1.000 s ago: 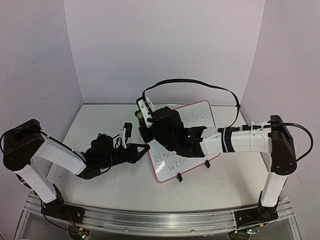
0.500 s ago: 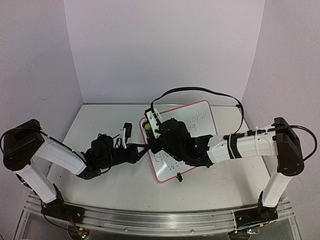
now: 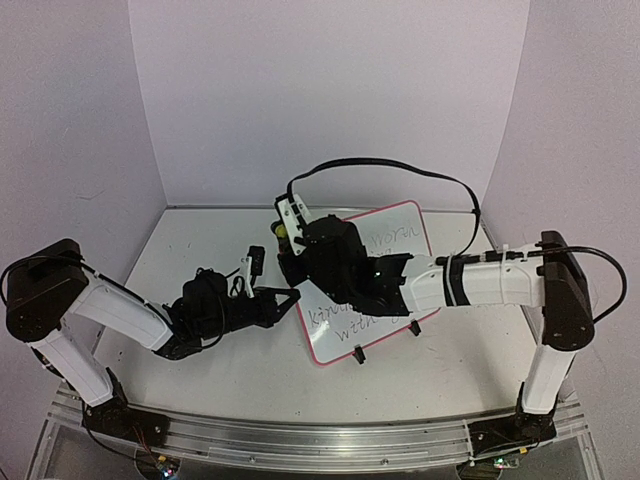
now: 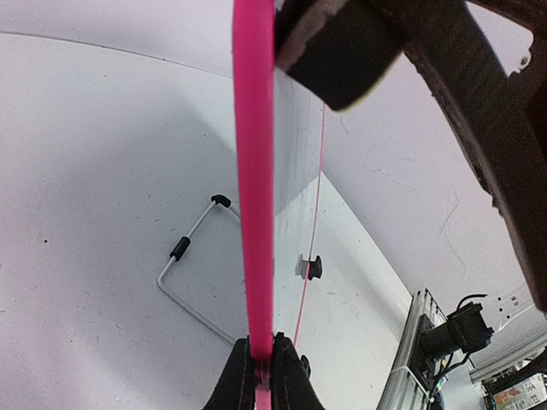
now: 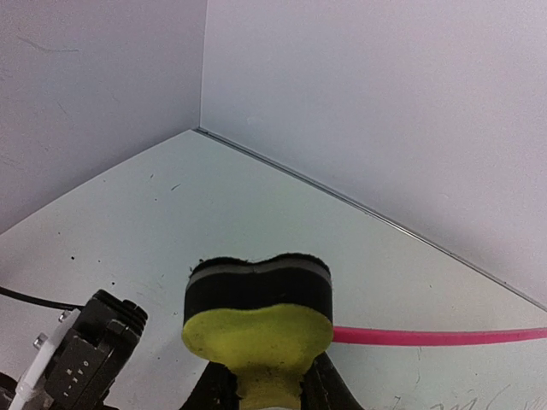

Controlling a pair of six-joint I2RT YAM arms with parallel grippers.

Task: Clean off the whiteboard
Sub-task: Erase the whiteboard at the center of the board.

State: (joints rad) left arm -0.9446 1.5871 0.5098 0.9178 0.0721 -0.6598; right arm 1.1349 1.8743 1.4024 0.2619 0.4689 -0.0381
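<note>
Whiteboard (image 3: 400, 228) is stood tilted mid-table (image 3: 200, 250), its pink frame edge clamped by left gripper (image 4: 263, 380). Yellow-black eraser block (image 5: 256, 307) is gripped by right gripper (image 5: 265, 389), apparently held at the board's upper-left corner.

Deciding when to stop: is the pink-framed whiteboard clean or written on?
Written on: dark handwriting shows near the top and bottom of the pink-framed rectangular whiteboard.

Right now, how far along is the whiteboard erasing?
Done: the left gripper is pinched on the whiteboard's pink frame, steadying it, and the right gripper grips the yellow-and-black eraser. In hand: the eraser sits near the board's far left corner. Left: handwriting shows at the top and the lower left, so most of the wiping remains.
</note>
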